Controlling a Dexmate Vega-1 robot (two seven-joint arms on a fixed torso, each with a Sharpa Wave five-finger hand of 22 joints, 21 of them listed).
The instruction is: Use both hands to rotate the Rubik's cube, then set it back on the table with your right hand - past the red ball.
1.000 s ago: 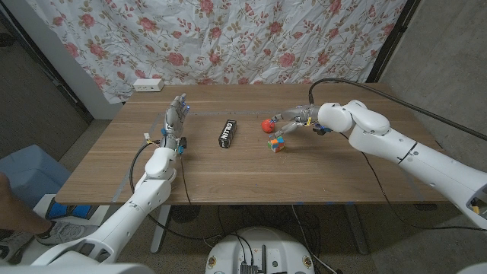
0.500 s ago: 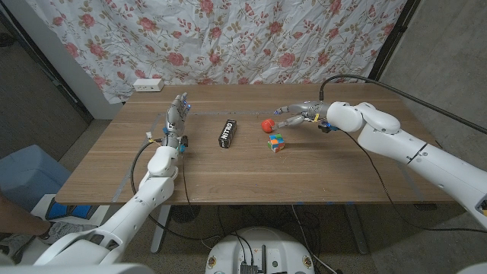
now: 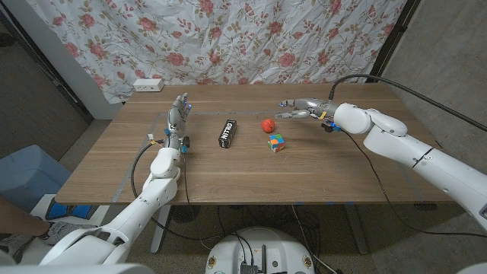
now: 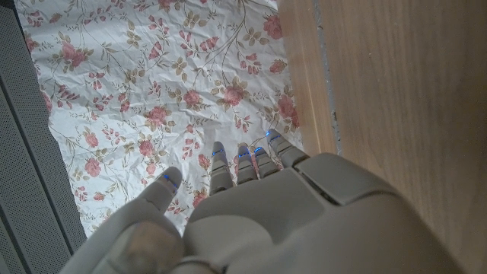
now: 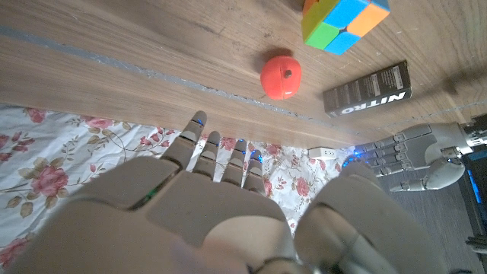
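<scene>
The Rubik's cube point(image 3: 275, 142) point(image 5: 344, 21) sits alone on the wooden table point(image 3: 319, 175), just on the near side of the red ball point(image 3: 267, 125) point(image 5: 281, 76), slightly to its right. My right hand point(image 3: 304, 109) point(image 5: 198, 205) hovers open behind and to the right of the ball, fingers stretched toward it, holding nothing. At the table's left, my left hand point(image 3: 176, 118) point(image 4: 251, 213) point(image 5: 415, 156) stands upright on its edge with straight fingers, open and empty.
A black NITRO box point(image 3: 227, 132) point(image 5: 367, 90) lies between the left hand and the ball. A white power strip point(image 3: 148, 85) rests at the back left edge before the floral curtain point(image 3: 243, 38). A blue bin point(image 3: 23, 175) stands on the floor left of the table.
My right hand has drawn back and to the right, away from the cube. The cube stays on the table. The left hand has not moved.
</scene>
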